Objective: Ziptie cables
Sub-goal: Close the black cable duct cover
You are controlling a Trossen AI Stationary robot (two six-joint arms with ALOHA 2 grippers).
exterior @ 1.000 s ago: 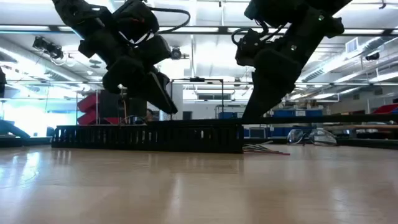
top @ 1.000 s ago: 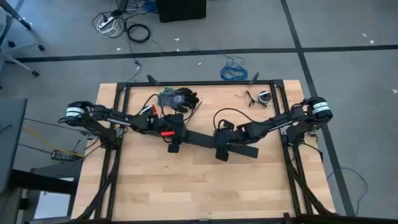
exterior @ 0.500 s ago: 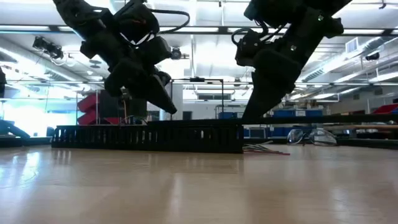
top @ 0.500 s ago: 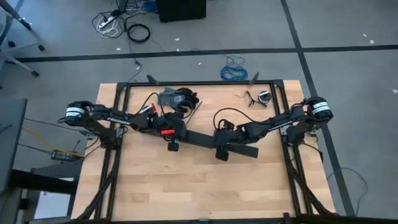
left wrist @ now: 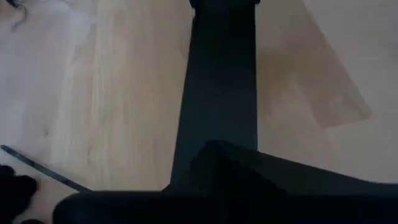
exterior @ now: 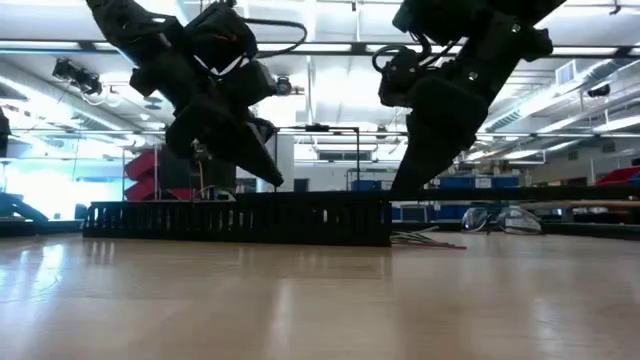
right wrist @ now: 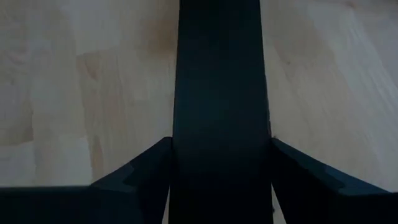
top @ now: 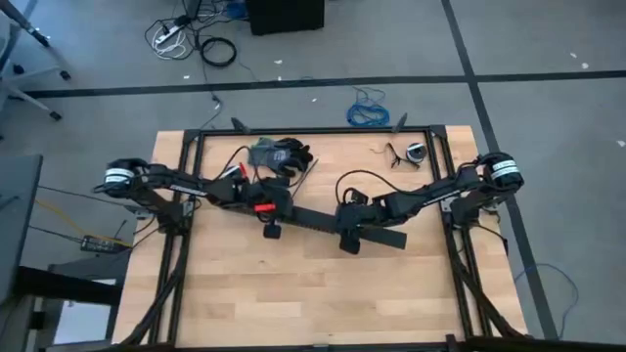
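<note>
High view: barely anything moved in the last second, so don't expect progress yet.
Left end effector point(top: 273, 227): sits over the middle of the black strip point(top: 311, 219); in the low view it's tipped slightly since a second ago. Can't tell its state.
Right end effector point(top: 348, 238): hasn't budged, pinching the strip from both sides.
Cables point(exterior: 430, 240): on the counter point(top: 293, 293) just past your right end effector, away from the left one. Untouched, so I'd guess no ziptying yet.

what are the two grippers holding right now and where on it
The right gripper is shut on the long black strip, jaws on its two side edges, near its right end. The left gripper is near the strip's middle; its hold cannot be told.
</note>
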